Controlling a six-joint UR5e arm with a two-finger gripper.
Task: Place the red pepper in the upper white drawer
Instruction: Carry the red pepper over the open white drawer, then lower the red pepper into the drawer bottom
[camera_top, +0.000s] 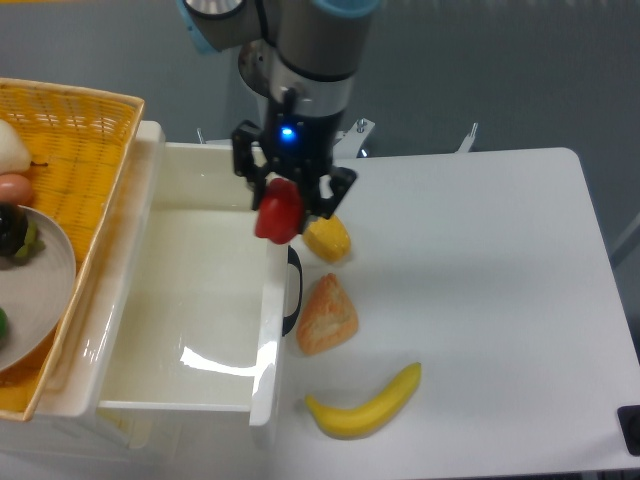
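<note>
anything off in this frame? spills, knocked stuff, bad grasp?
Nothing stands out. The hand holds the red pepper above the front wall of the upper white drawer. Yellow pepper, bread and banana lie apart on the table; no spills.

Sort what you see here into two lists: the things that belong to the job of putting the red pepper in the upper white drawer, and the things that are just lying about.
Part of the job:
- red pepper, held in the gripper
- upper white drawer, open

Just lying about:
- yellow pepper
- bread piece
- banana
- orange wicker basket with a plate in it
</note>
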